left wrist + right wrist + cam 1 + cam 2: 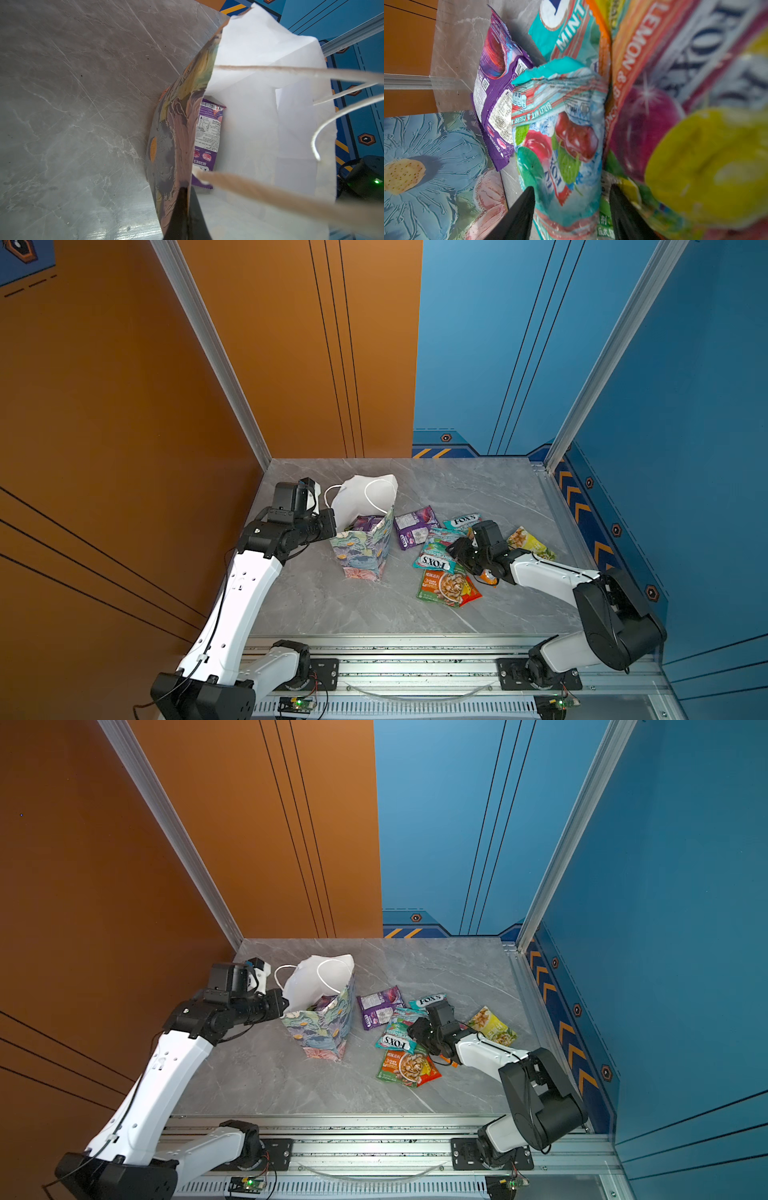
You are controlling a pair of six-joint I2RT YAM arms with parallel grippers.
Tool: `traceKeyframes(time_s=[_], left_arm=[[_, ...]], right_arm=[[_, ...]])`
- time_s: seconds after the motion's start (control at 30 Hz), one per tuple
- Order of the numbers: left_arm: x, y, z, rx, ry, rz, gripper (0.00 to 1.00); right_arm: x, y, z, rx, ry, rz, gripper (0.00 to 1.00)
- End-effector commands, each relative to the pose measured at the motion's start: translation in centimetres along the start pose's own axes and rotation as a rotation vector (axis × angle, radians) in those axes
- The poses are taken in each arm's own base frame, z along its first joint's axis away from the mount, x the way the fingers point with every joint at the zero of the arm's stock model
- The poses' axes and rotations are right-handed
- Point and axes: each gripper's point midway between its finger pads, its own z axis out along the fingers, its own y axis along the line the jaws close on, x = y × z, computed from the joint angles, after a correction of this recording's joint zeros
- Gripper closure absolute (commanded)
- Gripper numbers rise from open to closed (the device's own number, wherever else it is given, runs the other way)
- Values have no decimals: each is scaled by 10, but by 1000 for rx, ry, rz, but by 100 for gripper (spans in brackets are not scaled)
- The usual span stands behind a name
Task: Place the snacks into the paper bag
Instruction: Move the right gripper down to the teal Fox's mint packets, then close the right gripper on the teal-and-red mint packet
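Observation:
The floral paper bag [365, 547] stands upright at mid-table with its white-lined mouth open. My left gripper [186, 191] is shut on the bag's near rim, one finger inside and one outside. A purple packet [207, 133] lies inside the bag. To the bag's right lie loose snacks: a purple packet [415, 526], a teal FOX'S packet [436, 553], a second teal one [461, 521], a green-orange sachet [446, 587] and a yellow-green sachet [532, 541]. My right gripper [572, 188] presses both sides of the buckled teal FOX'S packet [560, 135].
An orange packet [488, 576] is mostly hidden under my right wrist. The bag's white cord handles [291, 71] hang across the left wrist view. Orange and blue walls close the table at the back and sides, and a metal rail [415, 659] runs along its front edge.

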Motion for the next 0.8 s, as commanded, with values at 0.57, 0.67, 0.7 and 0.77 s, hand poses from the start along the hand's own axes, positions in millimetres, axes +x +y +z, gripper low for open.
traceKeyframes(time_s=[0.57,0.67,0.7,0.77], left_arm=[[-7,-2,-4,35,-40,-14,100],[-7,-1,-4,32,-40,-15,100],[-7,-1,-5,32,-42,-15,100],[-6,-1,-4,34,-40,-14,100]], right_arm=[[-22,61,-16,-68,-51,-114,92],[-26,75,-30,-77,-71,-150,95],[-26,79,-34,-82,-74,-161,95],[-27,85,-39,-84,-77,-178,95]])
